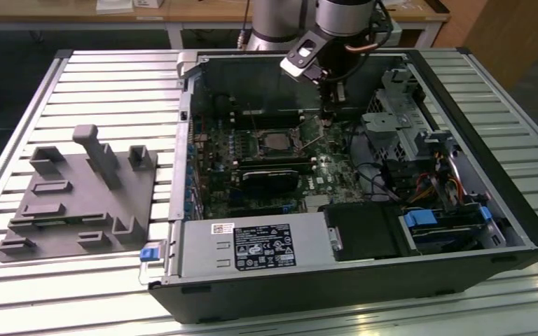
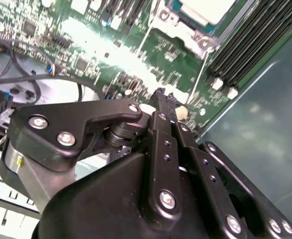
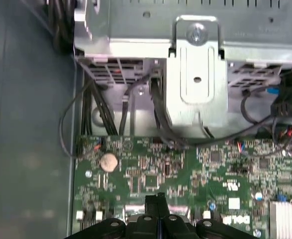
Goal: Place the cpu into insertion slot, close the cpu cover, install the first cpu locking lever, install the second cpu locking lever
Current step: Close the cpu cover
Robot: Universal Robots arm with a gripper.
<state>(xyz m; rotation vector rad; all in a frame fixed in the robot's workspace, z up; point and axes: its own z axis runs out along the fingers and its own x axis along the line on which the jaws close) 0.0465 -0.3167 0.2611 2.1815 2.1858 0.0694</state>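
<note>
Slatted aluminium table carries your open black computer case. The pale silvery square cpu looks seated, and the thin silver metal cpu cover seems to be down around it. One thin wire locking lever appears unlatched, so the levers are probably left to do. Your black gripper, fingers pressed together and empty, hovers near that lever, apart from the cpu.

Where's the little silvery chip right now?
In the exterior view, the small silvery-tan square chip sits in the silver-edged square socket, beside the long black memory slots, with the tool just to that view's right.
</note>
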